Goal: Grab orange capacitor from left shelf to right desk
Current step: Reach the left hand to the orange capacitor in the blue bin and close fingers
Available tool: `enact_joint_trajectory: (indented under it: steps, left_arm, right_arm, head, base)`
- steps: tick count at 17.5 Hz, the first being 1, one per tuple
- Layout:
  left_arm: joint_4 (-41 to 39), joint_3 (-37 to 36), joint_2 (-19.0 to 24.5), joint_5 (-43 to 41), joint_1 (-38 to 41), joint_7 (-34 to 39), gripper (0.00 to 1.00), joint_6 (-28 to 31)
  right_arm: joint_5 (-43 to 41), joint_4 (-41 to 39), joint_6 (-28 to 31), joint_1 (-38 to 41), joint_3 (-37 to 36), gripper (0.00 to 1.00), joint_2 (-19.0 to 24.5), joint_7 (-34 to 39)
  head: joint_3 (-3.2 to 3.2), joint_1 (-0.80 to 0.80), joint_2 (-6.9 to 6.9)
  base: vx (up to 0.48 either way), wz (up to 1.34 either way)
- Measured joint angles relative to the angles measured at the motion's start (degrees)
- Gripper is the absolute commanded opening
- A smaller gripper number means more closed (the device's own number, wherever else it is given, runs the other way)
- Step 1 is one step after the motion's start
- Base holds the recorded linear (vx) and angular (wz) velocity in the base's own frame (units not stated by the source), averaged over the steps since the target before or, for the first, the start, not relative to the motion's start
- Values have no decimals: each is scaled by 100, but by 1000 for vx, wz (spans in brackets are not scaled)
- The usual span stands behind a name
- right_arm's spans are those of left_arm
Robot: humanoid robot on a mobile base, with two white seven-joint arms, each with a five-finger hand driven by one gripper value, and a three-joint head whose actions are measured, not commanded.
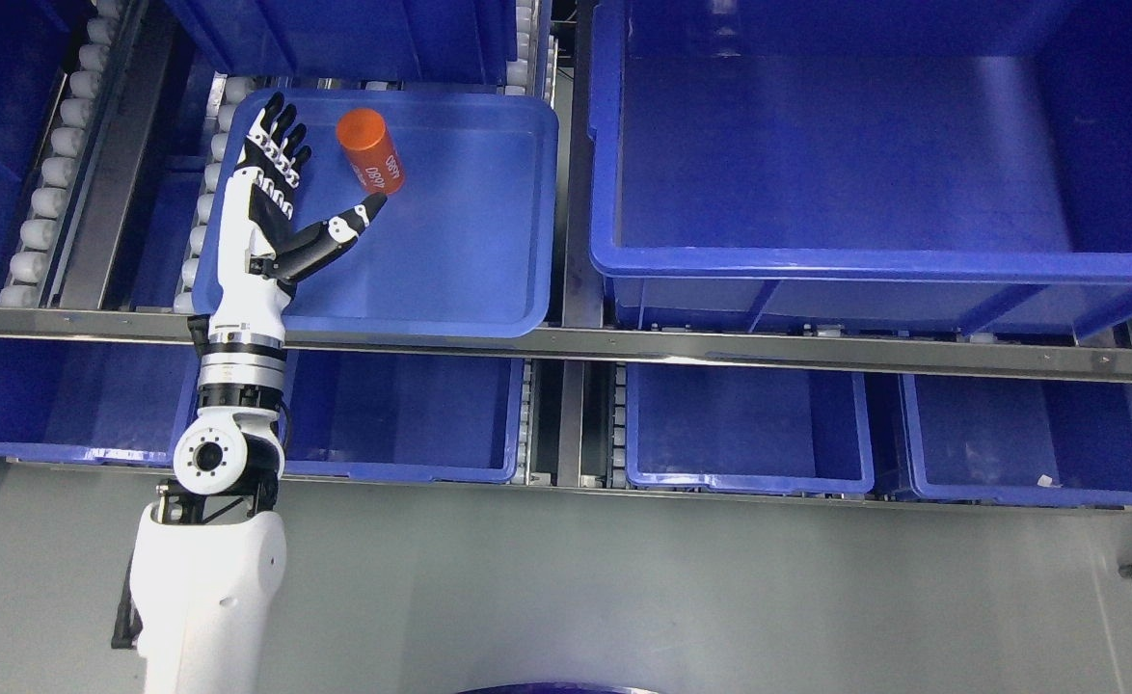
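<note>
Head view: left hand (277,198) seen spread wide over blue tray (470,280) on shelf, nothing gripped. Orange capacitor (370,149) found standing upright in tray, at 1 o'clock from palm. Thumb tip (369,206) placed just below capacitor's lower end, contact unclear. Large blue bin (855,260) set at 3 o'clock.

A metal shelf rack (720,349) with white roller tracks (45,202) fills the upper two thirds of the frame. On its upper level, a shallow blue tray (450,270) sits at upper left, and a large deep blue bin (865,260) sits just beside it at upper right. On the lower level, across the middle of the frame, stands a row of smaller blue bins (749,434); grey floor (624,588) lies below.
</note>
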Motion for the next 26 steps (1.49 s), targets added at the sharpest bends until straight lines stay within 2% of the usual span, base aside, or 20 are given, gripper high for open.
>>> enact_joint_trajectory:
  steps: [8, 19, 25, 26]
  left_arm:
    - [-92, 104, 0, -151, 93, -1, 100, 32]
    - [887, 183, 0, -455, -719, -585, 97, 189]
    - [1429, 190, 0, -566, -1228, -699, 93, 346]
    - [1502, 187, 0, -572, -1299, -735, 89, 414]
  right_arm:
    - [0, 0, 0, 0, 0, 100, 0, 0]
    - [0, 0, 0, 0, 0, 100, 0, 0]
    - [0, 0, 0, 0, 0, 100, 0, 0]
    - [0, 0, 0, 0, 0, 100, 0, 0]
  head:
    - [0, 0, 0]
    - [0, 0, 0]
    - [0, 0, 0]
    - [0, 0, 0]
  base:
    - [3, 0]
    - [0, 0]
    - [0, 0]
    - [0, 0]
